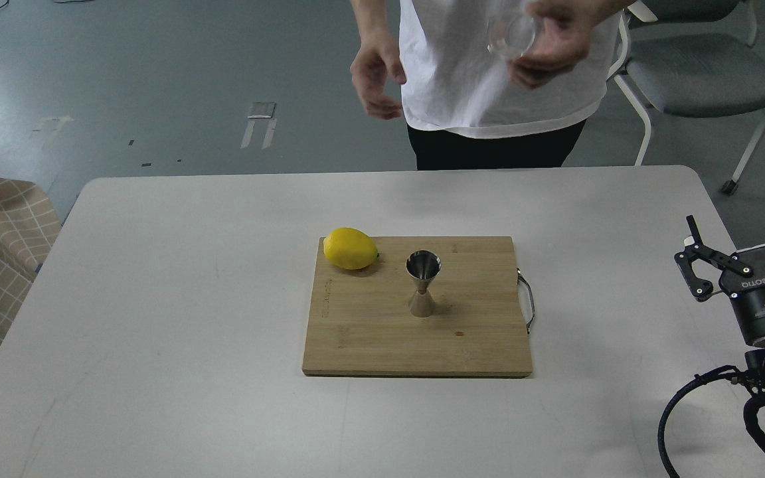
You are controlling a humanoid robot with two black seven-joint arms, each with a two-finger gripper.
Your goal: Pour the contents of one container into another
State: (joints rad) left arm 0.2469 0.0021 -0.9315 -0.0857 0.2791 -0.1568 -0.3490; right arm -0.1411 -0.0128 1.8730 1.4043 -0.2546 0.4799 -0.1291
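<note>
A steel hourglass-shaped jigger [423, 283] stands upright near the middle of the wooden cutting board [382, 345]. The clear glass tumbler [510, 33] is held by a person's hand [555, 40] high up at the top of the view, far behind the table. My right gripper [741, 222] is at the right edge of the table, open, with nothing between its fingers, well away from the board. My left gripper is out of view.
A yellow lemon [350, 248] lies on the board's back left corner. The board has a metal handle [526, 304] on its right side. The person [482, 73] stands behind the white table [157, 299]. A grey chair [701, 73] is at the back right.
</note>
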